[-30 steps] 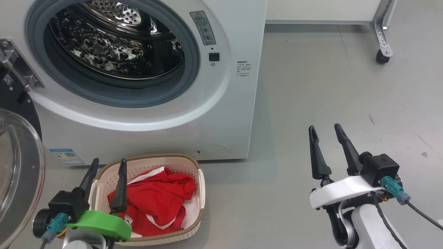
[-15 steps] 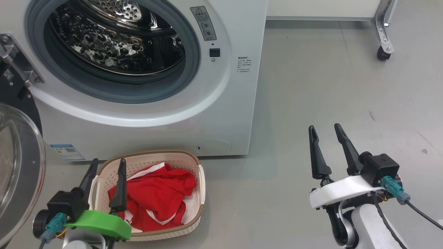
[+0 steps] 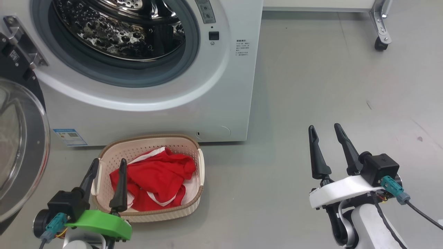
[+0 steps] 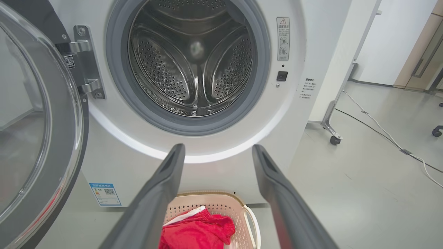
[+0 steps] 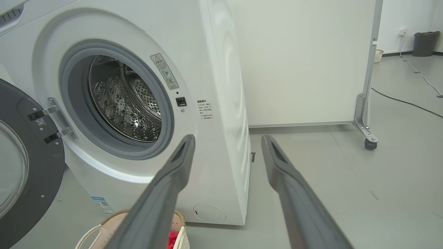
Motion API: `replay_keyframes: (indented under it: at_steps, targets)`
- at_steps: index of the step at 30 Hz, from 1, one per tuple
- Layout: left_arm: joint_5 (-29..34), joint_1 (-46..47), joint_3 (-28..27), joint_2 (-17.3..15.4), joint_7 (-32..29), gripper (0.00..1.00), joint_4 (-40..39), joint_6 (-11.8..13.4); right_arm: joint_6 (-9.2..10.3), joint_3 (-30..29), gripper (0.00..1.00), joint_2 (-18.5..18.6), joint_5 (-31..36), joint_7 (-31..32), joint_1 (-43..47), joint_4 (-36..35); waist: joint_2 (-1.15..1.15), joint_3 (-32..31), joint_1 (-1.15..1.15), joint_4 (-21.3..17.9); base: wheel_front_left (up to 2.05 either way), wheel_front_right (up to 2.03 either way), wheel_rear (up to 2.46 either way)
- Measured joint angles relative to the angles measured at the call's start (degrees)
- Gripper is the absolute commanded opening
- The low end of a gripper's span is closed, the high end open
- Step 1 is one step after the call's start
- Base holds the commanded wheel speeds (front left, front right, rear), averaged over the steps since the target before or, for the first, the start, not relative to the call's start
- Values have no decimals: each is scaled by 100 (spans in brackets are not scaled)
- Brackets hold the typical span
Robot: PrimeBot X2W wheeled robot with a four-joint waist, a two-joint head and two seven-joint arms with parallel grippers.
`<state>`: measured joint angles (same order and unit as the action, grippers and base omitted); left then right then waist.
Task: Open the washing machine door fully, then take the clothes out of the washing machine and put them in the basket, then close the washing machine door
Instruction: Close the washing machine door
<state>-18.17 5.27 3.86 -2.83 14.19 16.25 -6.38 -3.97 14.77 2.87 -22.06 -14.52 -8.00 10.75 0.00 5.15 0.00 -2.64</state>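
Observation:
The washing machine [image 3: 221,103] stands with its porthole uncovered, and its steel drum [image 4: 193,62] looks bare inside. The washing machine door [image 3: 20,145] hangs swung out to the left on its hinge. On the floor in front sits the basket [image 3: 148,138] with the red clothes [image 3: 155,183] inside. My left gripper [image 3: 109,160] is open over the basket's near left rim, holding nothing; in the left wrist view the left gripper [image 4: 218,147] points at the machine's front. My right gripper [image 3: 324,126] is open over bare floor to the right, well clear of the machine.
A white panel on a metal leg with a caster [image 3: 380,45] stands behind the machine at the right. A cable [image 4: 380,131] runs across the grey floor [image 3: 328,86] there. A dark bin [image 5: 424,43] stands far back.
The whole head picture has shifted: machine and basket sit higher in it, so the camera has moved. Both grippers stay open at the same places in the picture.

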Motion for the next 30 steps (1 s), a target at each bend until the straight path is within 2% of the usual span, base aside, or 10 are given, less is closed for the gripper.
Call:
replay_keyframes:
  at_steps: [21,24,30]
  targets:
    - [59,3,97,-57,0,100,1,-4,-1,51,100,0,8,0,-4,43,0,-2,0,23,-122,122,0]
    - [-223,3,86,-31,1,100,4,-5,-1,62,100,0,8,0,-4,48,0,-3,0,23,-75,75,0]
    - [-250,3,92,-26,0,100,-12,-7,-1,64,100,0,8,0,-5,49,0,20,0,26,-57,57,0]
